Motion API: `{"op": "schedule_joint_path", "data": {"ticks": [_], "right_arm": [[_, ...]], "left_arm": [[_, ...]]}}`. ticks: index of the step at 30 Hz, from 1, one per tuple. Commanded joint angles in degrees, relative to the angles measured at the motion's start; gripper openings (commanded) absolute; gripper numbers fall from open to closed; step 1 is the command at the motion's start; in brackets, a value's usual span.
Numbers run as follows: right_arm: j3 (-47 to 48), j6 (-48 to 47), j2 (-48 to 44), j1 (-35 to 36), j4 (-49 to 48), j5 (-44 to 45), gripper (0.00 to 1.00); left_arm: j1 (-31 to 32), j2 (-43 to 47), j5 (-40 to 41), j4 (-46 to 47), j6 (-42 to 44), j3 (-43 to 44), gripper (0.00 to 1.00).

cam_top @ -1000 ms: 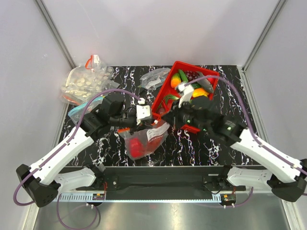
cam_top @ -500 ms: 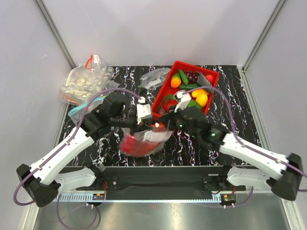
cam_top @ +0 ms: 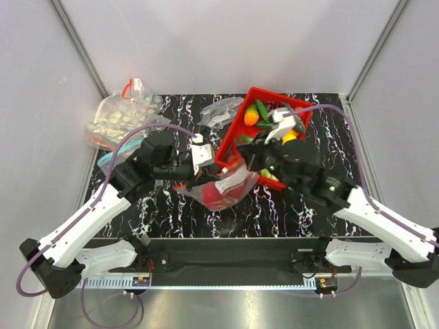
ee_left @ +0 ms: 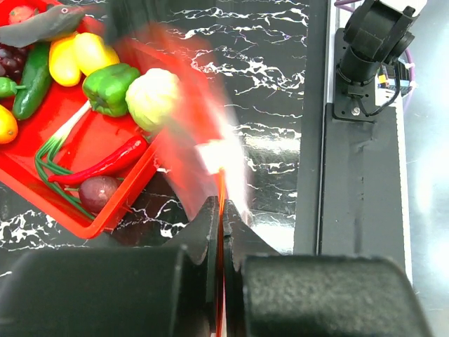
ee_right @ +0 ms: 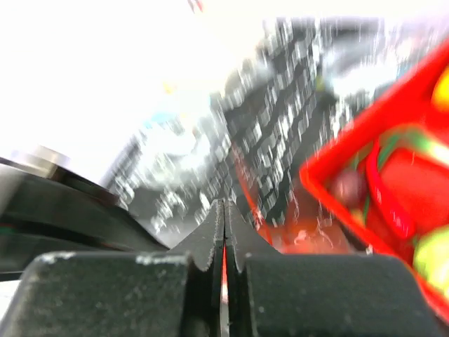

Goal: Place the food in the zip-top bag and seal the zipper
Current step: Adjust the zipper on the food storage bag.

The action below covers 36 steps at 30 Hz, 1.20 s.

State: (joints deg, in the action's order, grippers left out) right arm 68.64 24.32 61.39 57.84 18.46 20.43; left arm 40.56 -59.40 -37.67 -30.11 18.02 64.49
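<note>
**Bag part-filled; seal unconfirmed**

Far left, a clear bag of pale round pieces (cam_top: 120,116) lies aside on the counter (cam_top: 178,103); the left pincer (ee_left: 221,228) is clamped on the zipper (ee_left: 222,189); the zip-top bag (cam_top: 226,190), mid-counter, holds red food (cam_top: 218,200); the right pincer (ee_right: 224,217) is clamped on the same strip; right of it, the red tray (cam_top: 274,94) holds peppers, a chili and other pieces; judged: filling partial, sealing apparently begun.

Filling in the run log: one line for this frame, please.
left gripper: shut on zipper | right gripper: shut on zipper | zip-top bag: held between both, red food inside | red tray: holds toy vegetables
</note>
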Motion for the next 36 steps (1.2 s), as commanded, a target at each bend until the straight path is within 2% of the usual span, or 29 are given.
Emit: {"op": "schedule_joint_path", "data": {"ticks": [1,9,16,21,24,31,33,36], "right_arm": [[5.62,-4.88,-2.14,0.43,5.36,4.88,0.0],[7.47,-7.18,-2.76,0.43,5.71,4.19,0.01],[-1.3,-2.53,-1.18,0.34,1.23,-0.74,0.01],[-3.51,-1.37,-0.04,0.43,-0.62,-1.01,0.01],[-0.01,-3.91,0.4,0.43,1.22,0.92,0.01],[17.9,-12.27,0.76,0.43,6.94,5.5,0.01],[20.73,-14.81,0.14,0.43,6.94,7.42,0.01],[19.87,-14.65,-0.74,0.43,6.07,8.4,0.01]], "left_arm": [[-0.04,0.16,-1.35,4.09,0.0,3.1,0.0],[-0.04,-2.92,-1.0,2.6,-1.41,6.79,0.0],[-0.04,-2.66,-1.35,2.69,-1.94,6.09,0.0],[-0.04,-2.39,-1.26,2.69,-1.67,6.0,0.0],[-0.12,-2.83,-1.44,2.25,-1.85,6.44,0.0],[-0.04,-3.27,-1.79,1.54,-1.85,6.44,0.0],[-0.04,-3.36,-1.79,1.46,-1.85,6.53,0.0],[-0.04,-3.62,-1.79,1.46,-1.94,6.7,0.0]]}}
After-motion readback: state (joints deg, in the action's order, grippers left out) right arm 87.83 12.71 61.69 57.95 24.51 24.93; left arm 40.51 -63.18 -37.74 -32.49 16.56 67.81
